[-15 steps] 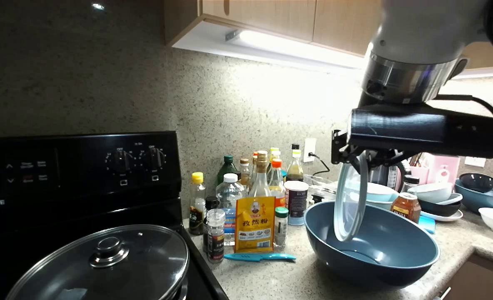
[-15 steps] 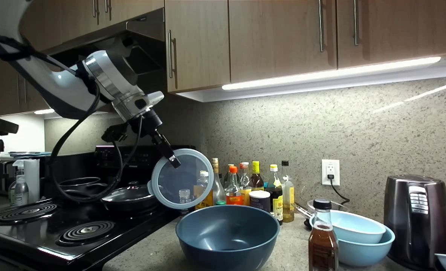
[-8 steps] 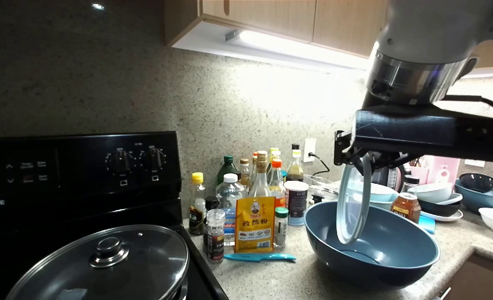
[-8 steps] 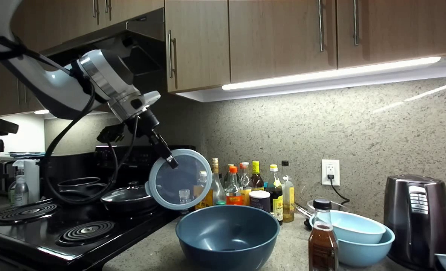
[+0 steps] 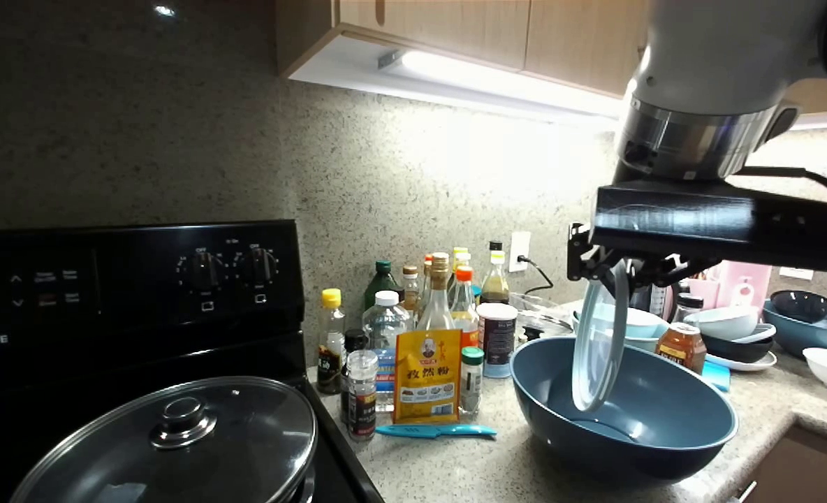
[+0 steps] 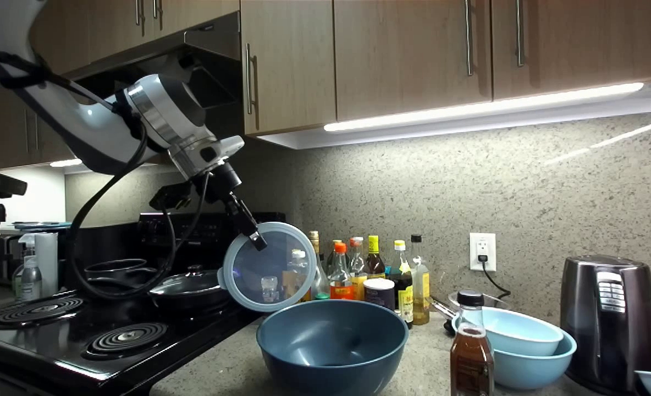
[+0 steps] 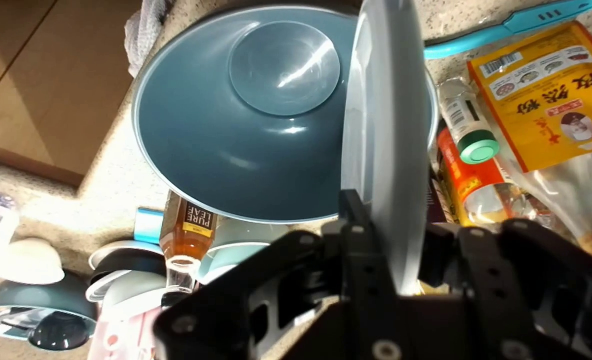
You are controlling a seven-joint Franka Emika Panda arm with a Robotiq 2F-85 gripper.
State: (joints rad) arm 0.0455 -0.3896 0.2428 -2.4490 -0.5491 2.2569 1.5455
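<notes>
Cannot see the inner faces of the fingers [image 7: 353, 210], against the lid [image 7: 398, 125], and make out little of its flat face, nearly edge-on in the wrist view and blurred closest to them. Lose its far end, beyond the fingers, to the top edge. Cannot follow the strip of blue bowl [image 7: 196, 125] past the fingers, covered by the lid, or read the small print of the green-capped jar [image 7: 463, 115] to their right. In an exterior view, lose part of the pan cover [image 5: 169, 454], well left of the fingers, to the bottom edge; likewise, in an exterior view, the foot of the brown drink bottle [image 6: 471, 357], lower right of them.
</notes>
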